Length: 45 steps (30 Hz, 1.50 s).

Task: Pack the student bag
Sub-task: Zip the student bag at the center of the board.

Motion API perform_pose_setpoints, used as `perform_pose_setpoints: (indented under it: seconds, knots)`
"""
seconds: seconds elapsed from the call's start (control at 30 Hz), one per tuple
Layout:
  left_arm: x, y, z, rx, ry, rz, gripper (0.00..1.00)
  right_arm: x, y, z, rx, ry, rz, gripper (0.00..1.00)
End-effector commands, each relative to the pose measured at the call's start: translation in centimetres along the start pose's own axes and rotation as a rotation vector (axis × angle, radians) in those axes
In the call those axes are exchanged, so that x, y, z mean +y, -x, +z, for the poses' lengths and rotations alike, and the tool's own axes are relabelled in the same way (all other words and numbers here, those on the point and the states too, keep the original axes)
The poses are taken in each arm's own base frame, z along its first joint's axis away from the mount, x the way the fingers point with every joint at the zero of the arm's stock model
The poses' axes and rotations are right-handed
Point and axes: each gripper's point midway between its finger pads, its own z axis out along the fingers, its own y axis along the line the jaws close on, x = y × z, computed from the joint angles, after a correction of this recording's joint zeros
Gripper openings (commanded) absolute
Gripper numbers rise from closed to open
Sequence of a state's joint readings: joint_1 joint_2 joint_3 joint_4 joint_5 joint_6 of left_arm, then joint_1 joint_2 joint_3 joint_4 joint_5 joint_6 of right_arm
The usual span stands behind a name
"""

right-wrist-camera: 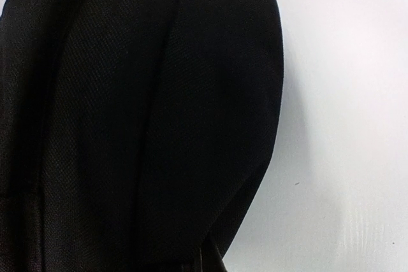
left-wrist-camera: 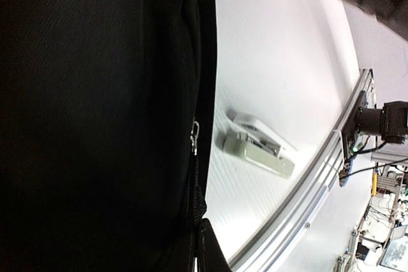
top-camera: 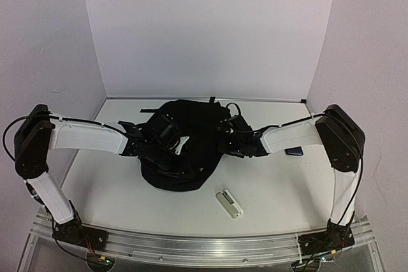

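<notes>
Two tools, the left tool (top-camera: 159,139) and the right tool (top-camera: 234,137), are both fully closed and pressed in from opposite sides against the large black soft fabric backpack (top-camera: 191,160), which lies slumped mid-way across the white bench (top-camera: 108,189). Judged: they flank it to take its edges and spread the mouth, but both wrist views show black cloth at the jaws, so I cannot tell whether either has fabric nipped. A small white oblong clip-like object (top-camera: 229,204) lies loose near the front edge, apart from the backpack, and a small dark flat item (top-camera: 294,151) sits at the bench's right side, both probably waiting to go in.
</notes>
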State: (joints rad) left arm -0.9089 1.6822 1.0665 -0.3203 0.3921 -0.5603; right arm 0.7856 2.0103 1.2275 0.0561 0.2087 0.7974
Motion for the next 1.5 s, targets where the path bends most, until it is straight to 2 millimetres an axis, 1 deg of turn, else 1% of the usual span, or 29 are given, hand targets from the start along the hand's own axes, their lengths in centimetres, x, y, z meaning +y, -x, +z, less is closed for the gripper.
perform_pose_setpoints:
  seconds: [0.0, 0.13, 0.23, 0.33, 0.4, 0.43, 0.53, 0.57, 0.6, 0.67, 0.7, 0.73, 0.8, 0.83, 0.9, 0.97, 1.03, 1.13, 1.27, 1.33, 1.47]
  knots:
    - [-0.8, -1.5, -2.2, 0.034, -0.019, 0.002, 0.0, -2.4, 3.5, 1.5, -0.091, -0.093, 0.076, 0.0]
    - [0.0, -2.2, -2.8, 0.044, 0.007, 0.001, 0.0, -2.7, 4.7, 2.4, -0.102, -0.096, 0.093, 0.0]
    - [0.8, -2.0, -3.3, 0.032, 0.017, -0.027, 0.0, -3.0, 5.9, 3.0, -0.115, -0.099, 0.099, 0.0]
    - [1.6, -1.3, -3.9, 0.006, 0.016, -0.05, 0.0, -3.1, 7.3, 2.9, -0.125, -0.092, 0.102, 0.0]
    - [1.9, -0.6, -4.0, -0.015, 0.009, -0.056, 0.0, -2.7, 7.9, 2.5, -0.124, -0.071, 0.085, 0.0]
    - [1.8, -0.1, -4.1, -0.026, -0.004, -0.055, 0.0, -2.2, 8.1, 2.1, -0.116, -0.047, 0.065, 0.0]
    - [0.5, 1.2, -4.1, -0.052, -0.071, -0.031, 0.0, 0.0, 7.9, 0.5, -0.059, 0.058, 0.017, 0.01]
    - [0.0, 1.5, -4.1, -0.06, -0.096, -0.02, 0.0, 0.3, 7.5, -0.1, -0.034, 0.085, 0.01, 0.06]
    - [-0.5, 1.8, -4.1, -0.068, -0.117, -0.009, 0.0, 0.5, 6.9, -0.8, -0.006, 0.111, 0.008, 0.14]
    - [-1.1, 2.3, -4.1, -0.08, -0.146, 0.011, 0.0, 0.7, 5.3, -2.3, 0.066, 0.169, 0.016, 0.36]
    - [-1.4, 2.5, -4.2, -0.083, -0.154, 0.019, 0.0, 0.7, 4.5, -2.8, 0.096, 0.186, 0.029, 0.45]
    - [-1.5, 2.6, -4.3, -0.085, -0.16, 0.026, 0.0, 0.7, 3.2, -3.6, 0.139, 0.211, 0.038, 0.5]
    - [-1.8, 2.6, -4.3, -0.08, -0.17, 0.04, 0.0, 0.8, 0.7, -4.7, 0.213, 0.241, 0.077, 0.56]
    - [-1.9, 2.5, -4.4, -0.078, -0.177, 0.044, 0.0, 1.0, -0.5, -5.3, 0.249, 0.26, 0.085, 0.58]
    - [-2.1, 2.3, -4.4, -0.068, -0.19, 0.053, 0.0, 1.7, -2.8, -6.6, 0.313, 0.309, 0.129, 0.61]
    - [-2.2, 2.0, -4.2, -0.053, -0.2, 0.056, 0.0, 2.7, -4.4, -7.9, 0.355, 0.37, 0.183, 0.62]
    - [-2.3, 1.9, -4.2, -0.043, -0.207, 0.058, 0.0, 3.8, -5.2, -9.0, 0.375, 0.42, 0.232, 0.6]
    - [-2.2, 1.7, -4.2, -0.04, -0.204, 0.057, 0.0, 5.3, -5.4, -10.1, 0.375, 0.471, 0.27, 0.58]
    - [-2.1, 1.5, -4.5, -0.042, -0.202, 0.062, 0.0, 6.1, -5.5, -9.6, 0.375, 0.488, 0.291, 0.55]
    - [-2.1, 1.4, -4.5, -0.038, -0.203, 0.064, 0.0, 6.4, -5.9, -8.8, 0.388, 0.497, 0.305, 0.52]
    - [-2.2, 1.2, -4.6, -0.032, -0.208, 0.068, 0.0, 7.5, -6.1, -8.0, 0.402, 0.539, 0.341, 0.44]
